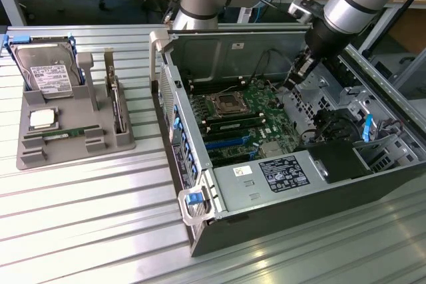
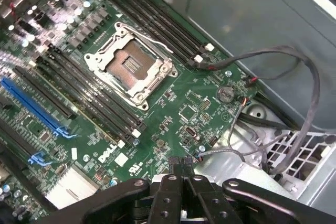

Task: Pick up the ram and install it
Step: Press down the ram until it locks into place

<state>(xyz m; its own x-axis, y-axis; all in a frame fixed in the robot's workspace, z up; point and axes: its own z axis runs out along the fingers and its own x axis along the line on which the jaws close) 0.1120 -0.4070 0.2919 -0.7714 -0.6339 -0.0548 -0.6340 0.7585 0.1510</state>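
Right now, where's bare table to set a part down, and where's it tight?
Free: the ribbed table in front of the grey parts tray, and the strip between that tray and the open PC case. Crowded: the tray holds the hard drive, the processor and the ram. Tight inside the case, where the gripper, shut, hangs over the motherboard among cables.

The only legible marking is the white "DELL" logo [image 2: 106,155] printed on the green motherboard [image 2: 173,95] in the lower left of the wrist view, while the labels on the hard drive [image 1: 45,71] and power supply [image 1: 283,172] are unreadable.
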